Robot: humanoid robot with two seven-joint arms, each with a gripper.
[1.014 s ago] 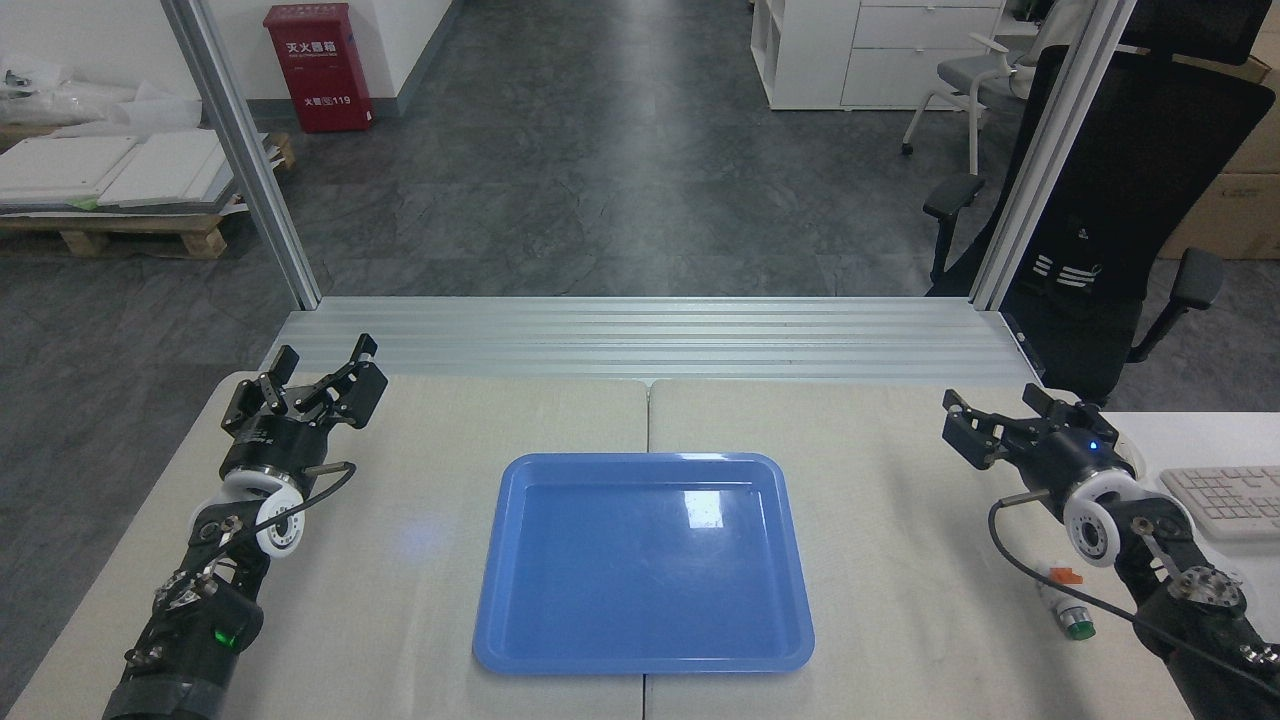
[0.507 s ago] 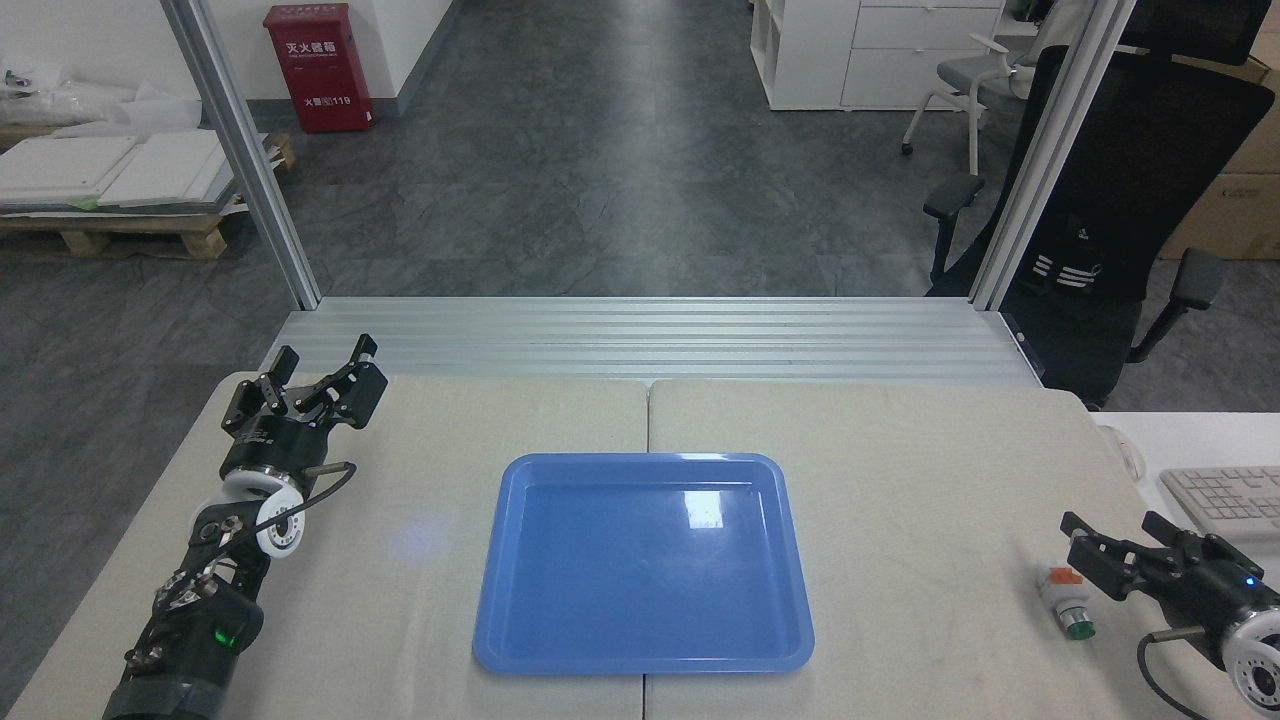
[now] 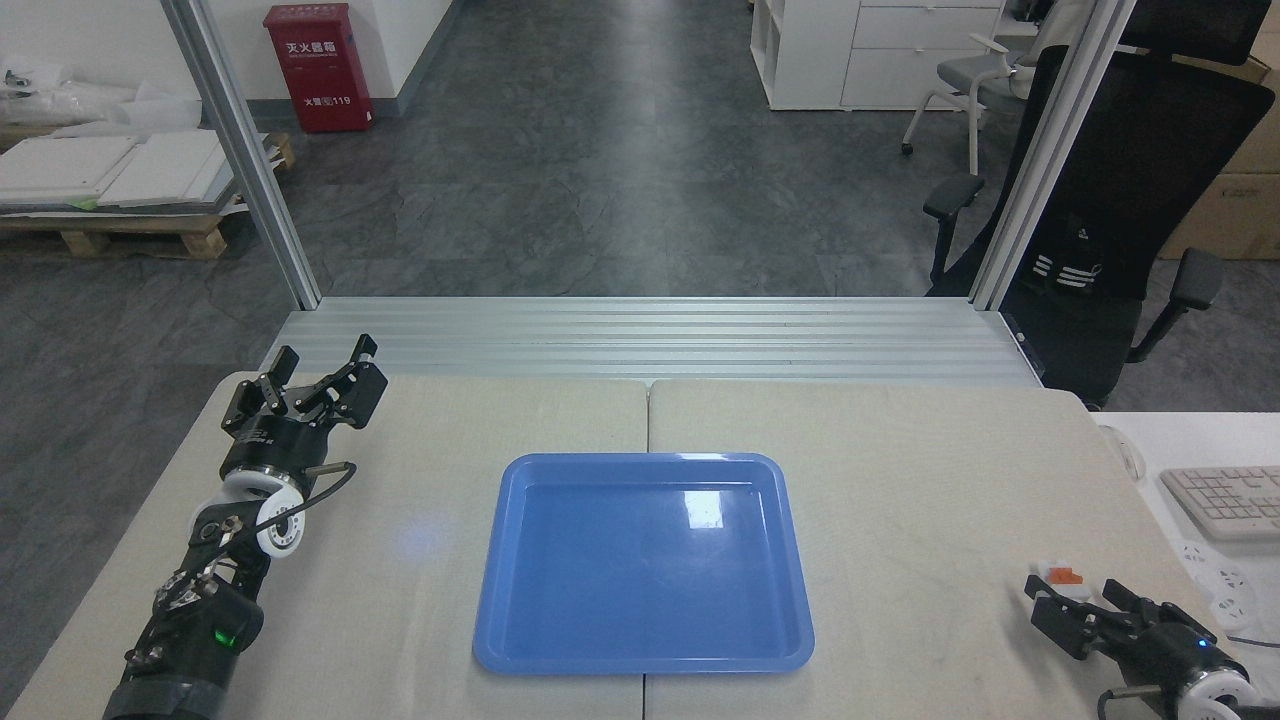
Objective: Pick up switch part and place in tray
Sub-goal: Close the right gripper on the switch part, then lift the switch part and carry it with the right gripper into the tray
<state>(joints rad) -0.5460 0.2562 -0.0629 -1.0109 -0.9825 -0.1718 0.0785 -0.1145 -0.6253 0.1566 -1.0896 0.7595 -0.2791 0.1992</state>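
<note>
The blue tray [image 3: 488, 600] lies empty at the middle of the table. Near the table's front right corner lies the switch part [image 3: 1062, 577]; only its orange block and a bit of white body show. My right gripper [image 3: 1078, 598] comes in low from the bottom right and covers the rest of the part. Its fingers stand apart around it, open. At the far left of the table my left gripper [image 3: 325, 355] is held open with nothing in it, well away from the tray.
A white keyboard [image 3: 1225, 500] and a white power strip [image 3: 1215, 585] lie on the side table to the right. A ribbed aluminium rail [image 3: 650, 340] runs along the table's back edge, with a frame post at each end. A black office chair [image 3: 1120, 240] stands behind on the right.
My right arm has drawn back from the far right of the table to the front right corner and dropped over the switch part, hiding its green button. The left arm has not moved.
</note>
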